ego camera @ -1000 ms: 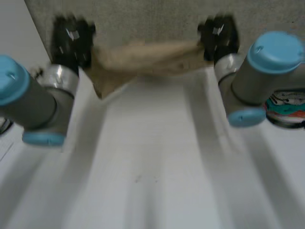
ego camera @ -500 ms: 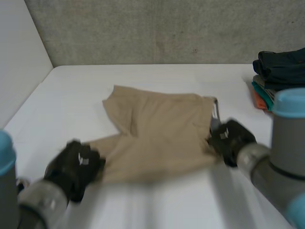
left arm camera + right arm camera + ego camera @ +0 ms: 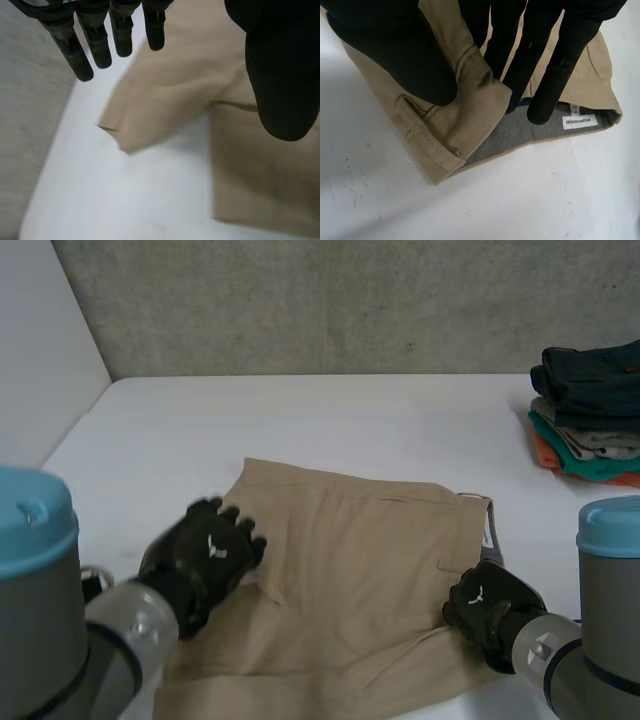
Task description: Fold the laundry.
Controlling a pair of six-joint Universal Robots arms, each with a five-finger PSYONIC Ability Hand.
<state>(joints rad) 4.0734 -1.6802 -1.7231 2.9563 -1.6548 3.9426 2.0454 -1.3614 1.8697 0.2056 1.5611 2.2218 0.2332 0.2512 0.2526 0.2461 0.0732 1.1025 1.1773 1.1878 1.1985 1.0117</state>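
I see tan twill shorts (image 3: 360, 570) lying flat on white table (image 3: 330, 420), near my edge. Stack of folded dark, teal and orange clothes (image 3: 590, 410) sits at far right edge, well apart. Right hand (image 3: 490, 605) pinches waistband corner (image 3: 480, 100) between thumb and fingers. Left hand (image 3: 205, 555) is spread over leg, fingers (image 3: 100, 40) straight, gripping nothing. Open tabletop lies between shorts and back wall.

Robot lab / test cell, not a home: bare white table (image 3: 300, 420), raw grey concrete wall (image 3: 350, 310) behind its far edge, plain white panel (image 3: 40, 370) along left edge, left arm (image 3: 35, 560) + right arm (image 3: 610, 570) over near edge, folded clothes stack (image 3: 590, 410) at far right corner
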